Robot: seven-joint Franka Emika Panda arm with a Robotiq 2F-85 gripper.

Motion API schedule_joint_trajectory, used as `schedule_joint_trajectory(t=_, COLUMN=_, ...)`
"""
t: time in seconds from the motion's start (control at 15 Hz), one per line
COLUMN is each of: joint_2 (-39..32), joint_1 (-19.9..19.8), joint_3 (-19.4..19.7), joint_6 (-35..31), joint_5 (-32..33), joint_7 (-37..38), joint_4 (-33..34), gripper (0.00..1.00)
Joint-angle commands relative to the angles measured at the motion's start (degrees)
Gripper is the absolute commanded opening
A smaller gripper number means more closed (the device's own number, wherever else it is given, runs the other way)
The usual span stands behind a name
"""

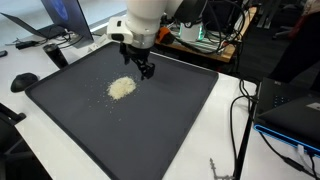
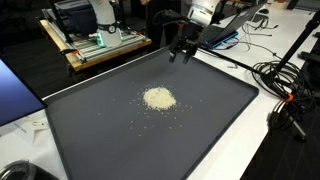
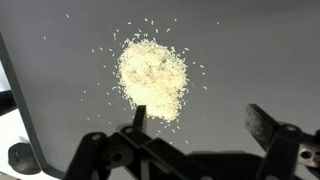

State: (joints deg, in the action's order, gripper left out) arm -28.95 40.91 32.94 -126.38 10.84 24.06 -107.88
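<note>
Noting hazards, biggest item first. The white tabletop (image 1: 60, 160) carries a dark tray (image 1: 170, 125) that fills most of both exterior views. Its rim looks low, so if you sweep sideways too fast, grains could skip over it onto the tabletop. Loose cables (image 2: 282, 78) lie just beside one tray edge, and a wide arm swing on that side could snag them. The pile of pale grains (image 1: 122, 88) sits near the tray's middle as a loose mound with nothing binding it. Your fingers (image 3: 262, 122) hang spread wide and empty, above the tray and just to one side of the pile, touching nothing I can see. Judgement: coming down hard would jam the tips into the tray and likely shove it, and coming down through the mound would splash it outward. Pinching is unlikely to hold anything, since loose grains would slip out between the fingertips. Stray grains (image 3: 100, 50) already ring the mound; any brush from you spreads them further, and they are too small to track.
</note>
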Motion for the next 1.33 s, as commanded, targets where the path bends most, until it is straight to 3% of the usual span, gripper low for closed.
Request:
schedule_joint_trajectory(t=0.0, joint_2=-3.5, joint_1=-13.2, joint_3=-12.3, joint_6=9.7, joint_5=2.2, joint_7=-0.9, joint_4=12.9, gripper=1.0)
schedule_joint_trajectory(t=0.13, joint_2=-6.2, joint_1=-19.1, joint_3=-17.9, joint_6=13.8, joint_5=2.8, joint_7=-2.5, joint_4=19.3, gripper=1.0)
schedule_joint_trajectory(t=0.4, joint_2=-13.2, joint_1=-25.1, joint_3=-23.3, joint_6=21.6, joint_5=3.9, joint_7=-4.2, joint_4=31.9, gripper=1.0)
schedule_joint_trajectory(t=0.73, joint_2=-21.5, joint_1=-29.9, joint_3=-27.2, joint_6=29.2, joint_5=1.9, joint_7=-11.6, joint_4=46.4, gripper=1.0)
schedule_joint_trajectory(t=1.0, joint_2=-27.7, joint_1=-34.4, joint_3=-29.2, joint_6=31.1, joint_5=0.1, joint_7=-19.6, joint_4=57.3, gripper=1.0)
schedule_joint_trajectory(t=1.27, joint_2=-31.5, joint_1=-40.0, joint_3=-31.2, joint_6=33.7, joint_5=-2.7, joint_7=-29.2, joint_4=64.1, gripper=1.0)
